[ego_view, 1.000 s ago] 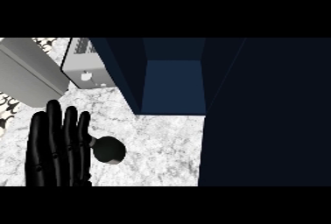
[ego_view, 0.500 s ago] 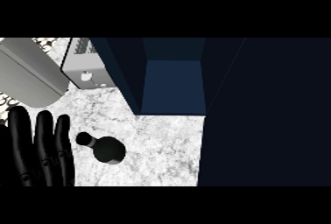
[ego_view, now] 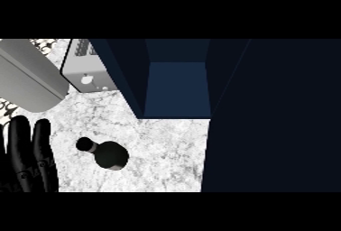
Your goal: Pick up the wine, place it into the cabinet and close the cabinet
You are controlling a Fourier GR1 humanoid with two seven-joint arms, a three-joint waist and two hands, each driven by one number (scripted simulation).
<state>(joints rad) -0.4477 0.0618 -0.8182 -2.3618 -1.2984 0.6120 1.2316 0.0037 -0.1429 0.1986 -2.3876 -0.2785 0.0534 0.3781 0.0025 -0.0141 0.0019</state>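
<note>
Left hand [ego_view: 28, 155] sits at the lower left edge of the head view, fingers straight and up, holding nothing. It is moving left, away from the bottle, not reaching. Right hand does not show, so nothing can be said of it.

Just right of the left hand, apart from it, the wine [ego_view: 105, 153] stands on the marble bench [ego_view: 163, 149]: a dark bottle seen from steeply above, small neck toward the hand, wider body away from it. It appears upright. Nothing touches it, so the pick-up is not done yet.

Beyond the bottle, the cabinet [ego_view: 177, 90] stands open, its blue inside facing the bench, which leaves a free way in for the bottle. The big dark panel [ego_view: 273, 113] filling the right side is likely its open door, though that cannot be told for sure.

Upper left: a grey appliance [ego_view: 30, 76] and a pale box with a knob [ego_view: 86, 74], both well off the bottle's likely path.

Judgement: task barely started; grasp, placing and closing all remain.
</note>
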